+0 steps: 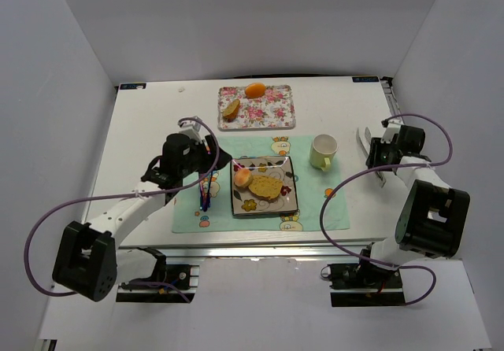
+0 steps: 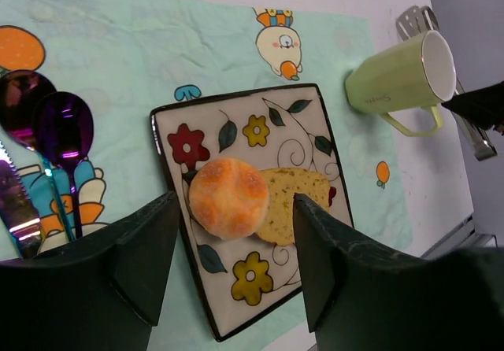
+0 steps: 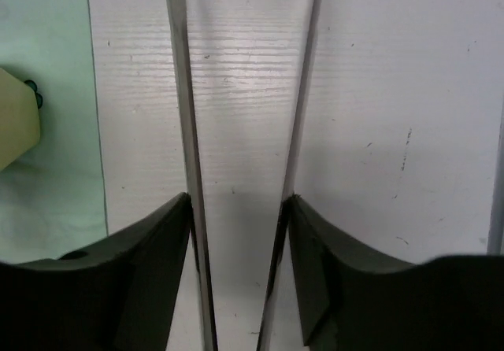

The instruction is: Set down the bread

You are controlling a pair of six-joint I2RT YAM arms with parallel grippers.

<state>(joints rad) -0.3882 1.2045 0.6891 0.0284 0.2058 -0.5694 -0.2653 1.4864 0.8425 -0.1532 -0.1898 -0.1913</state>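
The white table (image 1: pixel 150 131) carries three things directly. A mint-green placemat (image 1: pixel 315 201) with cartoon prints lies from the centre toward 6 o'clock, reaching the near edge. A floral tray (image 1: pixel 272 113) lies at 12 o'clock, just beyond the placemat and apart from it. Metal tongs (image 3: pixel 183 131) lie at 3 o'clock, off the placemat.

bread (image 2: pixel 303 201) golden-yellow, brown crust | plate (image 2: pixel 213 115) white, red/yellow flowers, dark rim | mat (image 2: pixel 157 44) mint, cartoon print | mug (image 2: pixel 390 83) pale green | tray (image 1: pixel 272 111) pink floral
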